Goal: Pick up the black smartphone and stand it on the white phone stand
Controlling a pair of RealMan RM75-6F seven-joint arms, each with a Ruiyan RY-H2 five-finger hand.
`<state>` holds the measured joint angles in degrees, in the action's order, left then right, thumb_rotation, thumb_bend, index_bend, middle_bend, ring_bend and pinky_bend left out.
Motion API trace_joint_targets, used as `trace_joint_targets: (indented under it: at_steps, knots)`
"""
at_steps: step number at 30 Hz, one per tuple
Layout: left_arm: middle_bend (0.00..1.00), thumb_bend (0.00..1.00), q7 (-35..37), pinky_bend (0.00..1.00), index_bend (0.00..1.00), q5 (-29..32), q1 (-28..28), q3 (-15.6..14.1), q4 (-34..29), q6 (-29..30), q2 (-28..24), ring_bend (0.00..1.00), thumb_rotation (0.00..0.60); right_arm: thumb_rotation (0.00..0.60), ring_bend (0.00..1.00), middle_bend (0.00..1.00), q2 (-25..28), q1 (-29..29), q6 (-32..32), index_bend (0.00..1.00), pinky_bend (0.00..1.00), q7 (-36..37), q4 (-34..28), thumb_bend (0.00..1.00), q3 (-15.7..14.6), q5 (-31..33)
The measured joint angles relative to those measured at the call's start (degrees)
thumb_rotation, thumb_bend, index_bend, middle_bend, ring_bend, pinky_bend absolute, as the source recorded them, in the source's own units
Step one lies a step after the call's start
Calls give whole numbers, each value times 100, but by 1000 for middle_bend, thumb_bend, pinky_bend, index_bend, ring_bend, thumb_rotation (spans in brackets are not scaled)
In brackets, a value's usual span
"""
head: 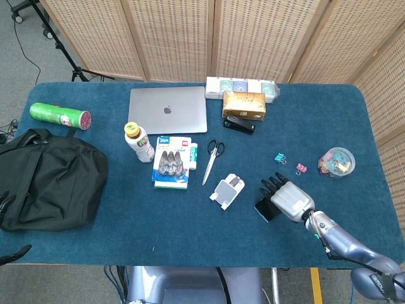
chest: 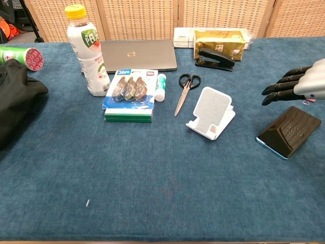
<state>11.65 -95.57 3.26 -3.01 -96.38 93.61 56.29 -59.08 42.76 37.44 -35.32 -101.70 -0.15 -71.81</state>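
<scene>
The black smartphone lies flat on the blue cloth, right of the white phone stand. The stand is empty. My right hand hovers just above the phone's far end with its fingers stretched out towards the left, holding nothing. In the head view the right hand covers most of the phone, and only a corner of the smartphone shows, right of the stand. Of my left hand only dark fingertips show at the left edge, spread apart beside the bag.
Scissors lie just left of the stand. Binder clips and a tub of clips sit behind the phone. A stapler, a tissue pack, a laptop, a bottle, a tape pack and a black bag lie further off.
</scene>
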Motion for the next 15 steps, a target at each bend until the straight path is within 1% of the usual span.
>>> trace_joint_targets:
  at_steps: [3, 8, 15]
  knots:
    - [0, 0, 159, 0, 0, 6, -10, 46, -138, 74, 124, 0, 600, 600, 0, 0, -129, 103, -173, 0, 0, 201, 163, 0, -13, -42]
    - [0, 0, 172, 0, 0, 2, -33, 47, 106, 75, 166, 0, 600, 600, 0, 0, -301, 183, -358, 0, 0, 710, 425, 0, -24, -225]
    - [0, 0, -110, 0, 0, -9, -51, 5, 39, -8, 140, 0, 600, 600, 0, 0, -517, 210, -480, 0, 0, 1871, 951, 0, -87, -857]
